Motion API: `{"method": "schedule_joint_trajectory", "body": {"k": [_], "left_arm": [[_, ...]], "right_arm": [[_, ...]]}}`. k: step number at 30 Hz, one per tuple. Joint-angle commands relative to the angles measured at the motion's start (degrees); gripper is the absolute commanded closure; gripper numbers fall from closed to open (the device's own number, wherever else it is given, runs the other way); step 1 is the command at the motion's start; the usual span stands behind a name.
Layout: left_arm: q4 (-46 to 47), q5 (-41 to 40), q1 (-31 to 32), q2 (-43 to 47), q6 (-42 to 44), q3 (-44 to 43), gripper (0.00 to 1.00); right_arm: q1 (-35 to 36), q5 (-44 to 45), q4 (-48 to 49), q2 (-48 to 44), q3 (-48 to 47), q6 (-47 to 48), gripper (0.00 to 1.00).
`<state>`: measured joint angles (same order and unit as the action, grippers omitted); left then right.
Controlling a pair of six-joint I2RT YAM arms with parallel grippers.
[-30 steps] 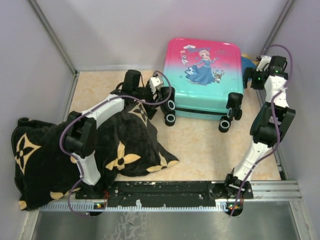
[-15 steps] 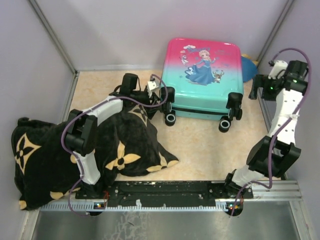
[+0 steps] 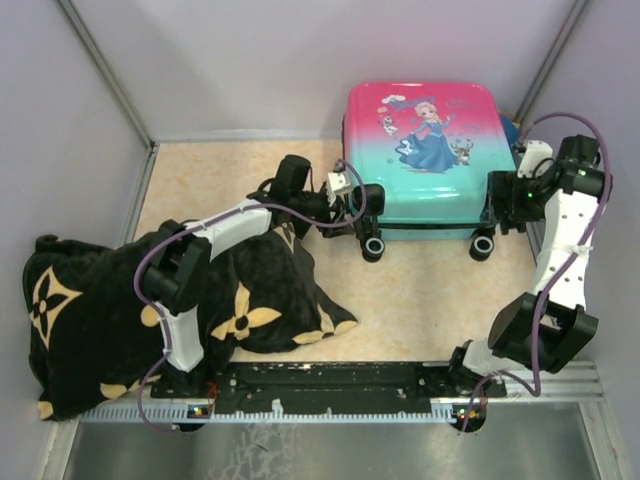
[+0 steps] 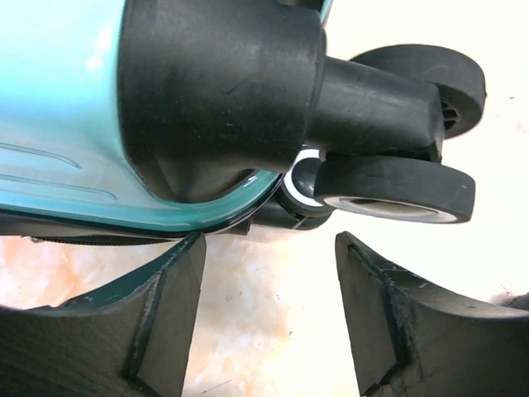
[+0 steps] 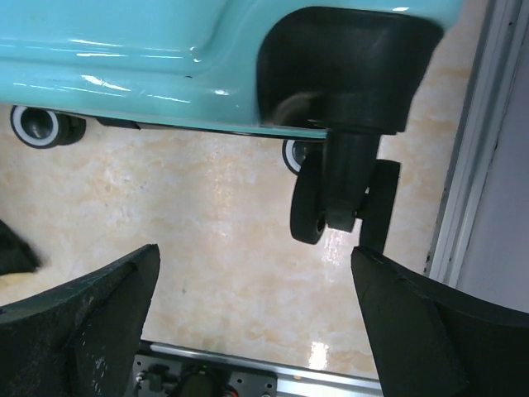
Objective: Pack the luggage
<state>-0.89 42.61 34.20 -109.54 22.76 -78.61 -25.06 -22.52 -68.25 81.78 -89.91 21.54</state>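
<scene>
Closed pink-to-teal hard-shell princess suitcase [image 3: 430, 170] lies flat, far right on the beige table [image 3: 420, 300]. Left gripper [image 4: 269, 273] stands fingers apart at its near-left corner. Right gripper [image 5: 256, 281] stands fingers wide apart at its near-right corner.

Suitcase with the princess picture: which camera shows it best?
The top external view. It alone shows the whole suitcase, closed, print up. The left wrist view shows only a teal corner and black wheels close up; the right wrist view, a teal edge and more wheels.
</scene>
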Motion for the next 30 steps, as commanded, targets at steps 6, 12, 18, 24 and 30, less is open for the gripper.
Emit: {"method": "schedule_joint_trajectory", "body": {"k": [6, 12, 18, 24, 30], "left_arm": [[8.59, 7.92, -2.44, 7.58, -1.29, 9.24, 0.22], [15.08, 4.49, -5.67, 8.51, -4.35, 13.68, 0.17], [21.43, 5.95, -8.74, 4.90, -6.69, 13.42, 0.14], [23.22, 5.53, -8.77, -0.06, -5.36, 9.36, 0.17], [24.62, 4.21, -8.72, -5.22, -5.07, 4.80, 0.21]], "right_arm": [[2.61, 11.92, 3.41, 1.41, -1.97, 12.41, 0.01], [2.37, 11.74, 1.42, 6.39, -5.08, 17.86, 0.01], [2.47, 12.57, 5.80, 11.27, -3.20, 13.88, 0.01], [3.43, 12.72, 8.83, 16.33, -4.10, 11.54, 0.05], [4.65, 15.19, 11.28, 16.78, -4.26, 10.38, 0.33]]}}
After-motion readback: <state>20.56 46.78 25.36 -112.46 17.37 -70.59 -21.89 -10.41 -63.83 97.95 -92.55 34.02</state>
